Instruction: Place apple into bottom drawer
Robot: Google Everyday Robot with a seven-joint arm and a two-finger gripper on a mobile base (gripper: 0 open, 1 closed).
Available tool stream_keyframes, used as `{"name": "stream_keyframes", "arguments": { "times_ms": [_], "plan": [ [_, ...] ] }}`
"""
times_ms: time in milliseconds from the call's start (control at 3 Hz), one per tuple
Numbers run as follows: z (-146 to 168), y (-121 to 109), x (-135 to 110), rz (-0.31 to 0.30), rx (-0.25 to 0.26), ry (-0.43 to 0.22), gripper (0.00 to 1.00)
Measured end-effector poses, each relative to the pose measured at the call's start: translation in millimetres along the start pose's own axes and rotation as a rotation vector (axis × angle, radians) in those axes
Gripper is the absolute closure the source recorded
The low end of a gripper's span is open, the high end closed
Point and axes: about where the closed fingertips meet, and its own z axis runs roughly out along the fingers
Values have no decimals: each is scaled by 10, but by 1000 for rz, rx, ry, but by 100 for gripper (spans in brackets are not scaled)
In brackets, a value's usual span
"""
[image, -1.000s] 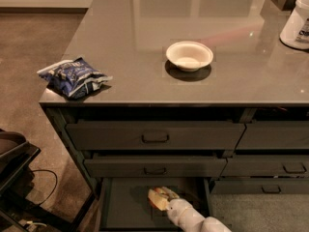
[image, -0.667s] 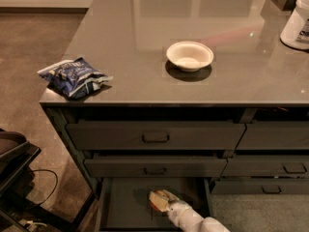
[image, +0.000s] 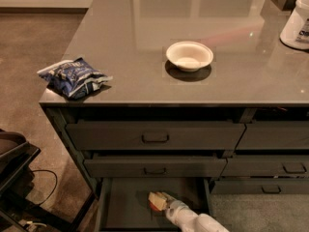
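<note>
Down inside the open bottom drawer (image: pixel 120 204), the gripper (image: pixel 162 200) hangs with the apple (image: pixel 154 205) right at its tip, touching it; honestly can't tell whether it's clamped or loose.

Round white bowl (image: pixel 189 56) mid grey desk (image: pixel 120 33), crinkly blue chip bag (image: pixel 74 76) on its front-left corner, white plastic tub (image: pixel 297 21) at the right edge. White gripper (image: pixel 164 203) is in the dark-grey bottom drawer (image: pixel 120 202), right by the red-orange apple (image: pixel 155 201).
</note>
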Motion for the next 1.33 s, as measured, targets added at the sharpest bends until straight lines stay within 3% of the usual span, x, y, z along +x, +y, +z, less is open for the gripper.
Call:
{"name": "stream_keyframes", "arguments": {
  "times_ms": [667,1333],
  "plan": [
    [134,-376,188,75,100,28,100],
    [171,-575,342,115,179,59,100]
  ]
}}
